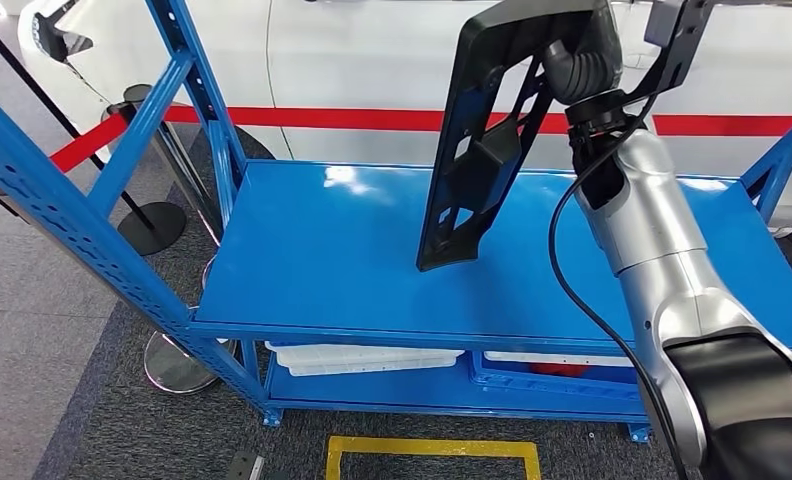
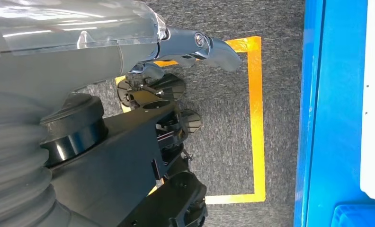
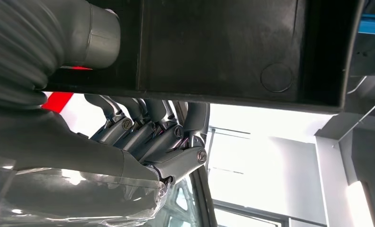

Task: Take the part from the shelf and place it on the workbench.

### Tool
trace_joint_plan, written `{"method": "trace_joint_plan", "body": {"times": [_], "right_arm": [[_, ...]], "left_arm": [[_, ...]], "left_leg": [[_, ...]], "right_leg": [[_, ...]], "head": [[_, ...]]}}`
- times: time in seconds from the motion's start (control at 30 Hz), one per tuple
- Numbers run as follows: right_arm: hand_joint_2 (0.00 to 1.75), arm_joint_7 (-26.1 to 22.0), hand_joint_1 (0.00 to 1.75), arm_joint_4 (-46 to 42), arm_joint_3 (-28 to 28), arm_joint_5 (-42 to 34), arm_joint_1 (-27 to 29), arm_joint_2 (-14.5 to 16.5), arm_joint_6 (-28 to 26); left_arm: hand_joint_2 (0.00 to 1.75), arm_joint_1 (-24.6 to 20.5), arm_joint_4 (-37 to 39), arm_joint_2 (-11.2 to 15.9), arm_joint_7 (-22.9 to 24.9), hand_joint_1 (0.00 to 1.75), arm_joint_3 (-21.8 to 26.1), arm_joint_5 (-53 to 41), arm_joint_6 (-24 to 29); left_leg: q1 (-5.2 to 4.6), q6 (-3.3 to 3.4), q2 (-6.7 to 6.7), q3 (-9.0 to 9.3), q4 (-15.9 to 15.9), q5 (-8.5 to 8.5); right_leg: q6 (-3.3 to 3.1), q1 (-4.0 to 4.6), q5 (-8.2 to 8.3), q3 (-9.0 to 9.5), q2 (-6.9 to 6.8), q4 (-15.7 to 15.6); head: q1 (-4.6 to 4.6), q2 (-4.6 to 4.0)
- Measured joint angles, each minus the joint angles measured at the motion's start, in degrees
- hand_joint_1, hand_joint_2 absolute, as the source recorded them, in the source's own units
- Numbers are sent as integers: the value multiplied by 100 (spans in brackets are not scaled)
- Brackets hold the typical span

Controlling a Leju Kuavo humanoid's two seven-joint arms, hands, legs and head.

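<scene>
Part [image 1: 482,140] in right hand [image 3: 147,137]

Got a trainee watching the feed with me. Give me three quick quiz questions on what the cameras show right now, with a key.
1. True or false: the black part lies flat on the blue shelf top.
2. Which hand holds the part? A) left hand B) right hand C) neither
3. Fill in: in the left wrist view, the left hand hangs over grey carpet marked with a ____ tape rectangle.

Key:
1. False; it is held upright, lower tip well above the shelf top.
2. B; the right hand has its fingers curled onto the part's edge.
3. Yellow.
</scene>
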Motion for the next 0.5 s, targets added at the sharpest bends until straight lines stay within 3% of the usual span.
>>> {"method": "trace_joint_plan", "body": {"times": [0.17, 0.23, 0.27, 0.33, 0.37, 0.4, 0.43, 0.5], "right_arm": [[175, 45, 175, -1, 12, -68, -34, 0, 15], [175, 81, 175, -1, 13, -94, -88, -6, 15], [175, 114, 175, 3, 13, -120, -126, -12, 15], [175, 211, 175, 23, 13, -185, -210, -28, 16], [175, 260, 175, 40, 13, -214, -247, -36, 18], [175, 303, 175, 57, 13, -234, -284, -44, 19], [175, 331, 175, 72, 13, -248, -326, -51, 20], [175, 352, 175, 88, 13, -259, -425, -56, 28]], "left_arm": [[175, 3, 0, -2, -1, 0, -49, -21, 8], [175, 0, 0, -9, 8, 0, -77, -45, 10], [175, -2, 0, -11, 19, 0, -95, -61, 10], [175, -3, 0, -10, 49, 0, -122, -79, 10], [175, -1, 0, -9, 62, 0, -131, -86, 9], [175, 1, 0, -7, 72, 0, -135, -90, 7], [175, 1, 0, -5, 79, 0, -138, -93, 5], [175, -1, 0, -4, 86, 0, -143, -97, 2]], "left_leg": [[3, 59, 2, -5, -1, 32], [32, 100, 15, 13, -58, 87], [47, 116, 24, 19, -82, 110], [51, 127, 33, 7, -80, 122], [53, 127, 32, 4, -74, 122], [56, 124, 29, 2, -65, 120], [59, 117, 24, 1, -52, 114], [65, 83, 11, -2, -12, 86]], "right_leg": [[61, -3, 20, -4, 0, 0], [109, -3, -101, -69, 4, 136], [134, -10, -252, -170, 5, 359], [185, -51, -638, -506, 3, 1135], [203, -75, -753, -665, 1, 1494], [218, -97, -766, -752, 0, 1694], [226, -116, -658, -728, -2, 1653], [222, -141, -261, -399, -1, 963]], "head": [[0, 0], [1, 0], [2, 0], [2, 0], [2, 0], [2, 0], [2, 0], [2, 0]]}}
